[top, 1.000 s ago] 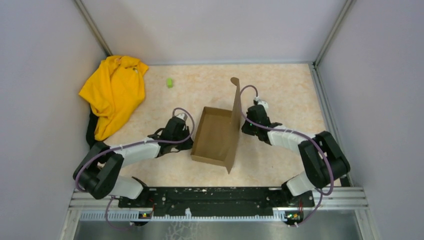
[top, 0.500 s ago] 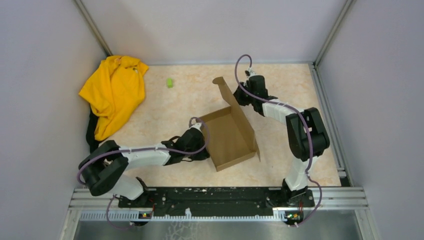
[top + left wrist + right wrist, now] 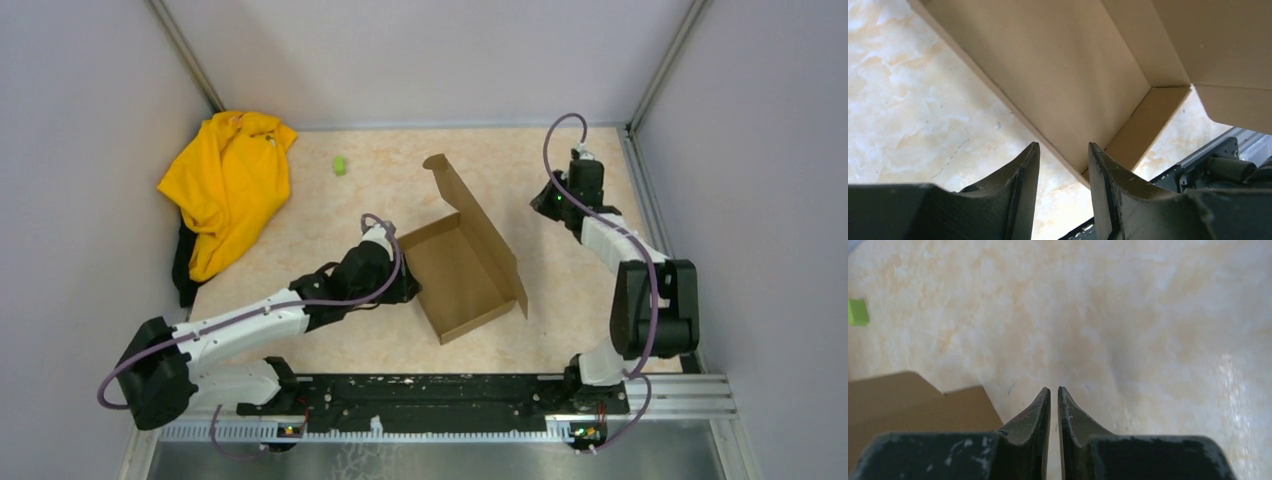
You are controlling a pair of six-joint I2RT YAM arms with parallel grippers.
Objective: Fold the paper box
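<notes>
The brown paper box (image 3: 452, 285) sits open near the middle of the table, with low walls up and its long lid flap (image 3: 478, 225) standing along the right side. My left gripper (image 3: 408, 291) is open at the box's left wall. In the left wrist view, the wall's edge (image 3: 1048, 135) lies just ahead of the open left gripper (image 3: 1063, 147). My right gripper (image 3: 553, 203) is right of the lid flap and clear of it. In the right wrist view it (image 3: 1054, 390) is shut and empty above the table, with cardboard (image 3: 913, 400) at lower left.
A yellow cloth garment (image 3: 228, 185) lies at the back left. A small green block (image 3: 340, 165) lies near the back, and it also shows in the right wrist view (image 3: 857, 311). Grey walls enclose the table. A black rail (image 3: 430, 395) runs along the near edge.
The box turned and its lid flap leaned back. My right gripper left the flap and moved right, away from the box. My left gripper stayed at the left wall.
</notes>
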